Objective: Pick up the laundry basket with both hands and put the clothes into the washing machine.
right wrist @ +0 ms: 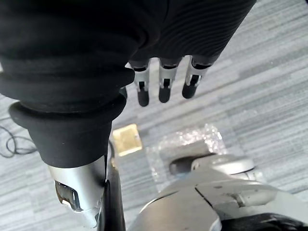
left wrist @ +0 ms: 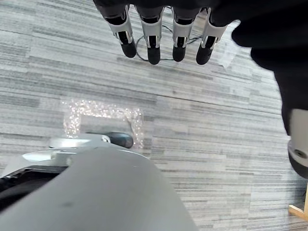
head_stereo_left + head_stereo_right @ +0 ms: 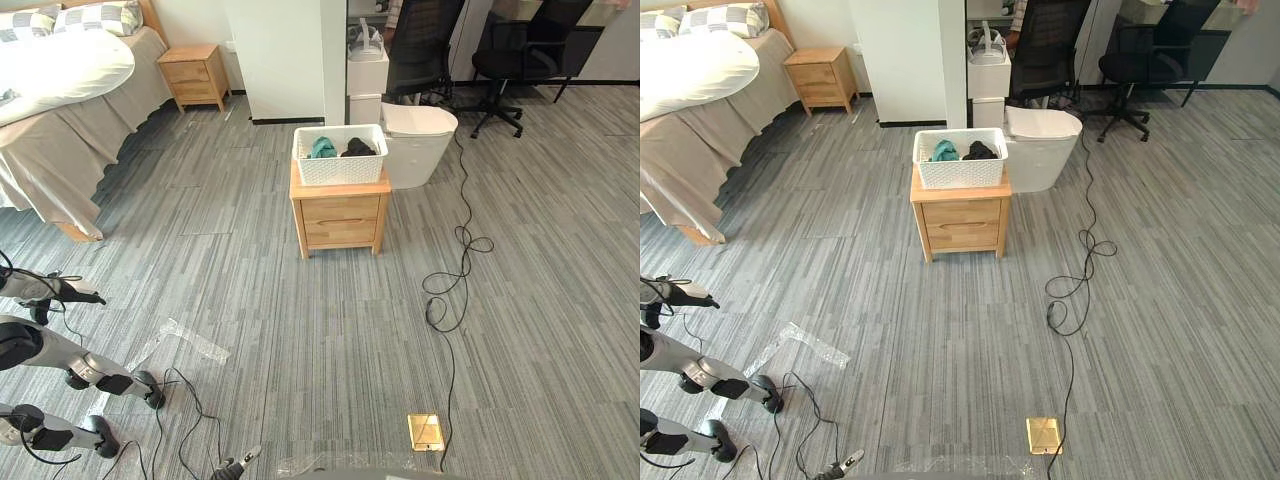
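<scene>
Left eye view: basket sits on nightstand, clothes inside, with a white toilet just behind the nightstand. Left hand and right hand have straight fingers and hold nothing; both are well apart from the nightstand.

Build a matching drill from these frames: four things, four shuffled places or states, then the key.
1 laundry basket
2 brass floor plate
3 bed
4 left hand

A open, holding nothing
B far left of the room
C on the wooden nightstand
D flush in the floor, nearest the robot

Pairs: 1-C, 2-D, 3-B, 4-A
</scene>
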Available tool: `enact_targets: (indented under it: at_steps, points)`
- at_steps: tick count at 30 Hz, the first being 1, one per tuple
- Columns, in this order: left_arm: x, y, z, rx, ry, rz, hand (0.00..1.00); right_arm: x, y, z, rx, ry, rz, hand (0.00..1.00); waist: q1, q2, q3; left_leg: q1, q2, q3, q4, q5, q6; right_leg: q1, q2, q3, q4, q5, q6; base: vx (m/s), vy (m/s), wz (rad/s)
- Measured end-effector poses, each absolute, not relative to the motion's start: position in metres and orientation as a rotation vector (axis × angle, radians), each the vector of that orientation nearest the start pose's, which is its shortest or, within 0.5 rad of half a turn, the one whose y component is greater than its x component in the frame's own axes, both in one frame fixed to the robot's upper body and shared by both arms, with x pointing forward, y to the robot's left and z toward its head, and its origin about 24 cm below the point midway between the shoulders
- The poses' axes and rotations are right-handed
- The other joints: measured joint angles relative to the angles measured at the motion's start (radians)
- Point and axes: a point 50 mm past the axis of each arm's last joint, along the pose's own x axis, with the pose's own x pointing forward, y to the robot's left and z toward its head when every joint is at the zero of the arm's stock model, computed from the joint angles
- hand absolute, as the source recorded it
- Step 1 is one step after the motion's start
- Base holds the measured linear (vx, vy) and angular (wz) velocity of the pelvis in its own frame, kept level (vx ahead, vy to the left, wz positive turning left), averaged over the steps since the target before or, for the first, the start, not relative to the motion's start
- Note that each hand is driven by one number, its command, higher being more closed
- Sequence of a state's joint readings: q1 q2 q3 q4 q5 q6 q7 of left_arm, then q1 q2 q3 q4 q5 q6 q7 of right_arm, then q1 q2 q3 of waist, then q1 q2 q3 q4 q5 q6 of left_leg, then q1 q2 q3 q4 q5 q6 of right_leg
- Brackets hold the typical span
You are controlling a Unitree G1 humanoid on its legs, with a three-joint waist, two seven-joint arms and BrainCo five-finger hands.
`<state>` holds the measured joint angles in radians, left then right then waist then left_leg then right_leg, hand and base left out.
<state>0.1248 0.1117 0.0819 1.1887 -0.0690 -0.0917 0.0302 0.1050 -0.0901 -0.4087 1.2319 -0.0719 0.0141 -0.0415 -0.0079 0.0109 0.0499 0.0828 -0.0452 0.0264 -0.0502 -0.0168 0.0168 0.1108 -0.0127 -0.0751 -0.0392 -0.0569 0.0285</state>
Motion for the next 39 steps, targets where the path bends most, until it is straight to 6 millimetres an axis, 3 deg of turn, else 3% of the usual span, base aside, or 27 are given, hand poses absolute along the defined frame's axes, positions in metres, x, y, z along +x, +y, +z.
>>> enact_targets:
  at_steps: [1,2,3,10,11,13,14,15,19,20,23,24,25,27,28,32,39]
  points:
    - [0.053,0.206,-0.17,0.008,1.204,0.237,0.0,0.035,-0.221,-0.173,0.088,1.322,-0.434,0.0,-0.003,0.008,-0.004,0.003,0.0,0.001,-0.001,0.0,0.0,0.003,0.0,0.001,-0.001,0.0,0.0,0.0,0.0,0.0]
    - [0.053,0.206,-0.17,0.008,1.204,0.238,0.0,0.035,-0.221,-0.173,0.088,1.319,-0.434,0.0,-0.004,-0.001,0.002,0.006,0.0,0.002,-0.003,0.0,0.0,0.004,0.0,0.002,-0.001,-0.001,0.001,-0.02,-0.012,-0.03]
    - [0.054,0.206,-0.17,0.01,1.202,0.239,0.0,0.035,-0.221,-0.173,0.089,1.318,-0.433,0.0,-0.003,0.008,-0.002,0.009,0.0,0.003,-0.003,0.0,0.0,0.007,-0.001,0.003,-0.002,-0.001,0.007,-0.03,-0.015,-0.04]
    - [0.06,0.206,-0.169,0.015,1.185,0.245,0.0,0.035,-0.221,-0.173,0.089,1.317,-0.433,0.0,-0.003,0.0,0.013,0.011,0.0,0.005,-0.004,0.0,-0.001,0.008,-0.001,0.007,-0.001,0.0,0.009,-0.03,-0.015,-0.01]
    - [0.061,0.206,-0.169,0.016,1.184,0.245,0.0,0.035,-0.221,-0.173,0.089,1.317,-0.433,0.0,-0.003,0.011,0.007,0.011,0.0,0.005,-0.004,0.0,-0.001,0.008,-0.001,0.007,-0.001,0.0,0.008,0.0,0.0,0.0]
    - [0.061,0.206,-0.169,0.016,1.184,0.246,0.0,0.035,-0.221,-0.173,0.089,1.317,-0.433,0.0,-0.003,0.0,0.014,0.011,0.0,0.005,-0.004,0.0,-0.001,0.008,-0.001,0.007,-0.002,0.0,0.008,0.0,0.0,0.0]
    - [0.061,0.206,-0.169,0.017,1.183,0.246,0.0,0.035,-0.221,-0.173,0.089,1.316,-0.433,0.0,-0.003,0.012,0.008,0.011,0.001,0.005,-0.004,0.0,-0.001,0.008,0.0,0.006,-0.002,0.0,0.008,0.0,0.0,0.0]
    - [0.061,0.206,-0.169,0.017,1.182,0.247,0.0,0.035,-0.221,-0.173,0.089,1.316,-0.433,0.0,-0.003,0.0,0.015,0.011,0.001,0.005,-0.004,0.0,-0.001,0.008,0.0,0.006,-0.001,0.0,0.008,0.0,0.0,0.0]
    - [0.062,0.206,-0.169,0.017,1.18,0.247,0.0,0.035,-0.22,-0.173,0.09,1.316,-0.433,0.0,-0.003,0.009,0.01,0.011,0.001,0.005,-0.004,0.0,-0.001,0.009,0.0,0.006,-0.002,0.0,0.008,0.0,0.0,0.0]
    - [0.062,0.206,-0.169,0.017,1.18,0.247,0.0,0.035,-0.22,-0.173,0.09,1.316,-0.433,0.0,-0.003,-0.003,0.017,0.012,0.001,0.005,-0.004,0.0,-0.001,0.009,0.0,0.006,-0.001,0.0,0.008,0.0,0.0,0.0]
    - [0.062,0.206,-0.169,0.017,1.179,0.247,0.0,0.035,-0.22,-0.173,0.091,1.316,-0.433,0.0,-0.002,-0.002,0.015,0.013,0.001,0.005,-0.003,0.0,0.0,0.011,-0.001,0.006,0.0,0.0,0.008,-0.02,-0.014,0.0]
    - [0.062,0.206,-0.169,0.018,1.178,0.247,0.0,0.035,-0.22,-0.173,0.091,1.316,-0.433,0.0,-0.002,0.008,0.01,0.013,0.001,0.005,-0.003,0.0,0.0,0.011,-0.001,0.006,0.0,0.0,0.008,-0.03,-0.019,0.0]
    - [0.062,0.206,-0.169,0.017,1.179,0.247,0.0,0.035,-0.22,-0.173,0.091,1.317,-0.433,0.0,-0.002,-0.005,0.017,0.013,0.001,0.005,-0.003,0.0,0.0,0.011,-0.001,0.006,0.0,0.0,0.008,-0.03,-0.019,0.0]
    - [0.062,0.206,-0.169,0.017,1.178,0.248,0.0,0.035,-0.22,-0.173,0.091,1.317,-0.433,0.0,-0.002,0.007,0.01,0.013,0.001,0.004,-0.002,0.0,0.0,0.011,-0.001,0.005,0.0,0.0,0.008,0.0,0.0,0.0]
    - [0.062,0.206,-0.169,0.016,1.178,0.249,0.0,0.035,-0.22,-0.173,0.092,1.317,-0.434,0.0,-0.002,-0.004,0.016,0.013,0.001,0.004,-0.002,0.0,0.0,0.011,-0.001,0.005,0.0,0.0,0.008,0.0,0.0,0.0]
    - [0.062,0.207,-0.169,0.009,1.177,0.256,0.0,0.035,-0.22,-0.173,0.108,1.315,-0.447,0.0,-0.001,0.006,0.011,0.01,0.0,-0.003,-0.002,0.0,0.0,0.011,0.0,-0.004,-0.001,0.0,0.008,0.0,0.0,0.04]
    - [0.067,0.211,-0.168,-0.03,1.157,0.307,0.0,0.034,-0.215,-0.174,0.164,1.309,-0.484,0.0,-0.004,-0.01,0.029,-0.001,0.0,-0.063,0.04,-0.006,-0.006,0.05,0.003,-0.065,-0.015,-0.001,0.008,-0.01,-0.023,0.28]
